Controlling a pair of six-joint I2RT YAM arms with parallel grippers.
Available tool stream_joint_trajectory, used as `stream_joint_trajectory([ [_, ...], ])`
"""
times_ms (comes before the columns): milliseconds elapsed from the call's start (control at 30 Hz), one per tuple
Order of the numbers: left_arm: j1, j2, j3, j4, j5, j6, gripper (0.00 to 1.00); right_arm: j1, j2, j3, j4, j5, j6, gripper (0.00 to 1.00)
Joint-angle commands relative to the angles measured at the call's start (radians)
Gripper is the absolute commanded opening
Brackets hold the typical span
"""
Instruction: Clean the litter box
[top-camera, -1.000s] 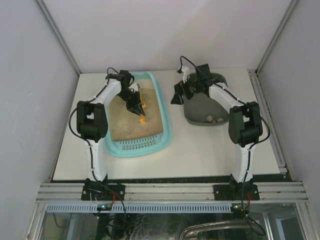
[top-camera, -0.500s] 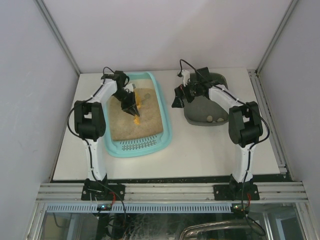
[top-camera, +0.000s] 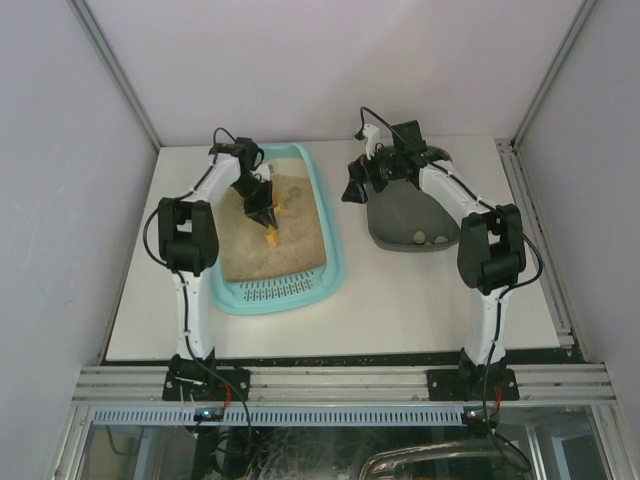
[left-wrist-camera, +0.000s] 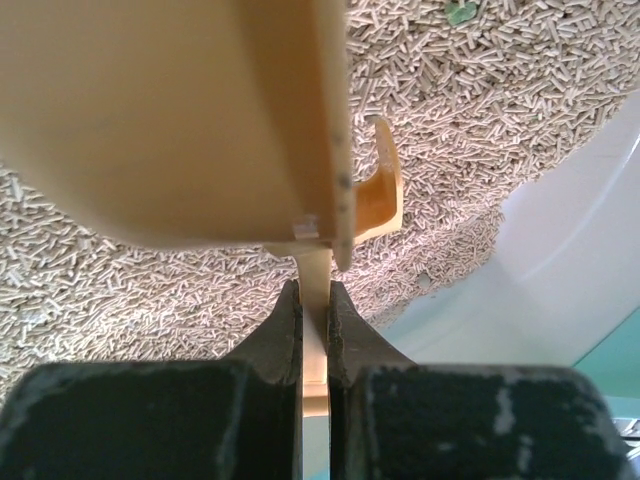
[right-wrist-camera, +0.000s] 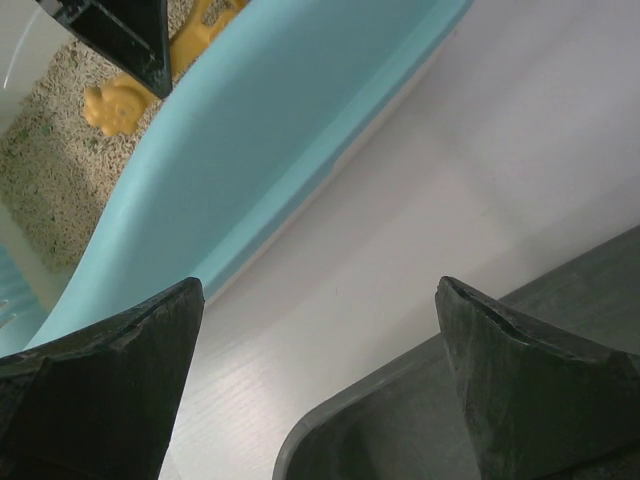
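Two arms are bolted at the near edge of the white table (top-camera: 400, 300), and both reach away from it.

Litter box (top-camera: 336, 255): left of centre on the table, directly ahead of the left arm, long axis running near to far. The slotted grate strip (top-camera: 275, 292) is at the near short end. Tan litter (top-camera: 250, 255) fills the rest.

Left gripper (top-camera: 264, 212): over the middle of the litter, pointing down. It is clamped tight on the thin handle of a yellow scoop (top-camera: 270, 236). In the left wrist view the handle fills the gap and both pads press on it. The scoop body is broad, close to the lens and blurred. Its hooked end hangs over the pellets, and I can't tell if it touches them. One green speck (left-wrist-camera: 460, 12) lies among the pellets at the top of that view.

Right gripper (top-camera: 352, 188): over the bare strip of table between the litter box and the dark grey tray (top-camera: 395, 225). Its fingers are spread wide with nothing between them. The right wrist view shows the teal rim on one side, the grey rim on the other and white table in the gap.

Grey tray: right of the litter box and not touching it. A couple of small pale lumps (top-camera: 428, 238) lie inside at its near end. The far end is partly hidden under the right arm.
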Motion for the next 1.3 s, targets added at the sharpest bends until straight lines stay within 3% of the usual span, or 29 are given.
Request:
stream_joint_trajectory([
  [0, -0.039, -0.048, -0.035, 0.005, 0.009, 0.026, 0.00, 0.011, 0.005, 0.038, -0.007, 0.002, -0.019, 1.00],
  [167, -0.062, -0.065, -0.077, 0.009, 0.021, 0.033, 0.00, 0.021, 0.010, 0.037, -0.013, 0.001, -0.016, 1.00],
  [400, -0.130, -0.158, -0.286, 0.059, -0.069, 0.017, 0.00, 0.029, -0.010, 0.019, -0.018, -0.003, -0.012, 1.00],
  [567, -0.141, -0.182, -0.373, 0.106, -0.023, 0.031, 0.00, 0.035, -0.011, 0.014, -0.015, -0.007, -0.010, 1.00],
  [700, -0.142, -0.170, -0.373, 0.153, 0.102, 0.057, 0.00, 0.042, -0.018, 0.001, -0.008, -0.001, -0.014, 1.00],
  [1000, -0.136, -0.096, -0.274, 0.197, 0.106, 0.092, 0.00, 0.042, -0.038, -0.044, 0.007, 0.004, -0.023, 1.00],
  [1267, -0.133, -0.157, -0.272, 0.255, 0.211, 0.094, 0.00, 0.042, -0.049, -0.094, 0.042, 0.001, -0.012, 1.00],
])
